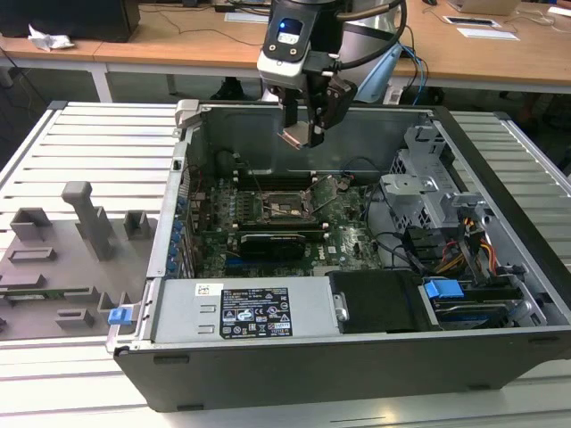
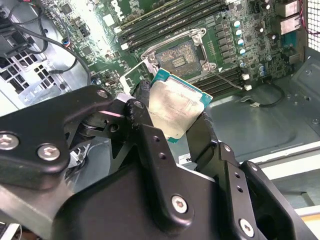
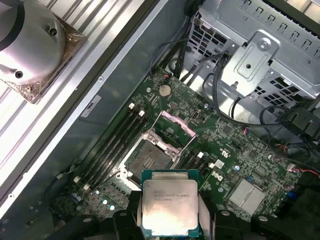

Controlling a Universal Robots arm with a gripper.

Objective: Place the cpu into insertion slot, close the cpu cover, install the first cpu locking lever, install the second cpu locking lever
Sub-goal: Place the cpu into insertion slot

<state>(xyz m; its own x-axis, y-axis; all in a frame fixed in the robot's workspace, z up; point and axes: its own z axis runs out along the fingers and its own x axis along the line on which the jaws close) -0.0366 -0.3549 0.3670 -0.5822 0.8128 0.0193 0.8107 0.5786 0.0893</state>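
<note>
Closed on two opposite edges of the cpu [image 3: 169, 207], the gripper [image 1: 303, 135] hung high over the open case, with the bare insertion slot [image 3: 150, 156] well below, almost straight beneath it, and the cpu cover [image 3: 176, 123] swung up.

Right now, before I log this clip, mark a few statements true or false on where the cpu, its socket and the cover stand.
1. The gripper is shut on the cpu. True.
2. The insertion slot is empty. True.
3. The cpu cover lies flat over the slot. False: it stands tilted up, open.
4. The cpu rests on the motherboard. False: the gripper holds it in the air above the board.
</note>
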